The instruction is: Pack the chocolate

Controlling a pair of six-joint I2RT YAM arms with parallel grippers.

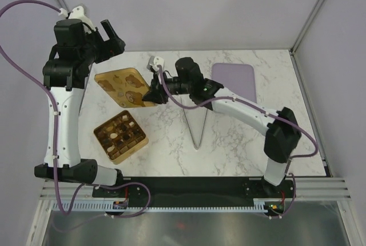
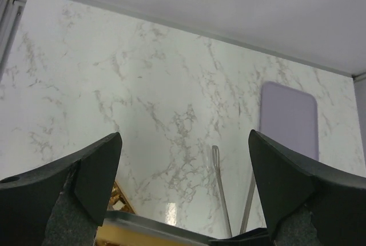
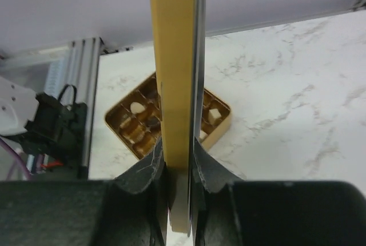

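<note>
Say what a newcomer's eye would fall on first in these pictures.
The right gripper pinches the edge of a flat gold lid, left of the middle of the table. Nearer the arms sits a gold box with chocolates in its grid. The left gripper hangs open, high at the far left.

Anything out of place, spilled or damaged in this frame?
Nothing looks spilled or damaged. One oddity: the right gripper is clamped on the edge of a flat gold moulded panel, held beside the gold compartment box, not on it.
</note>
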